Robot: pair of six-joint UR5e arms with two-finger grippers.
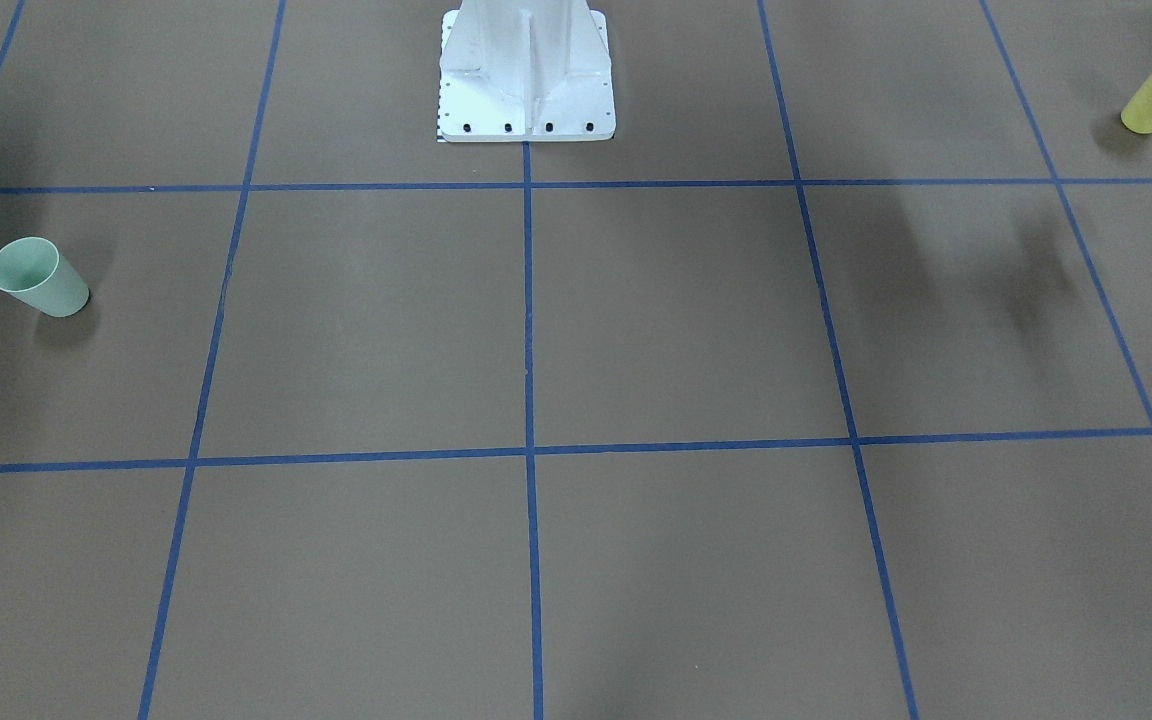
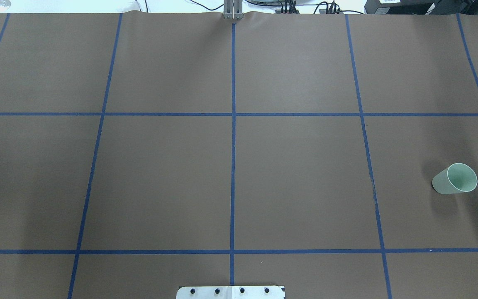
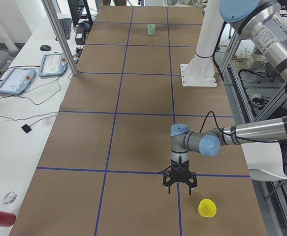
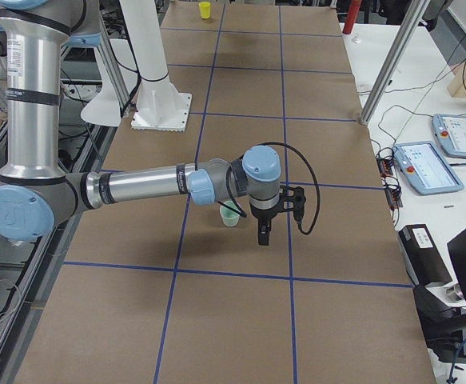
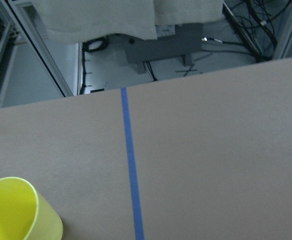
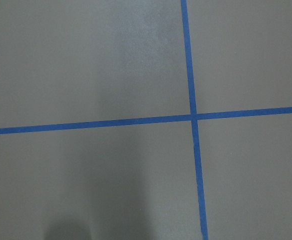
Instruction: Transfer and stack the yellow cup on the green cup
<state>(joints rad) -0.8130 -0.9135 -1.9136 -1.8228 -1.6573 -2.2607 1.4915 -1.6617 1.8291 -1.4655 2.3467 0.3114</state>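
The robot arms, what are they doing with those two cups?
They are meant to stack the yellow cup on the green cup. Nothing is lifted yet: both cups stand upright on the table, far apart at opposite ends. The left gripper hangs just beside the yellow cup, holding nothing. The right gripper hangs close to the green cup, also empty.

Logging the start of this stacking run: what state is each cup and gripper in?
yellow cup: upright, empty, unheld.
green cup: upright, empty, nothing stacked in it.
left gripper: beside yellow cup, holding nothing; fingers wide open.
right gripper: near green cup, holding nothing; fingers wide open.
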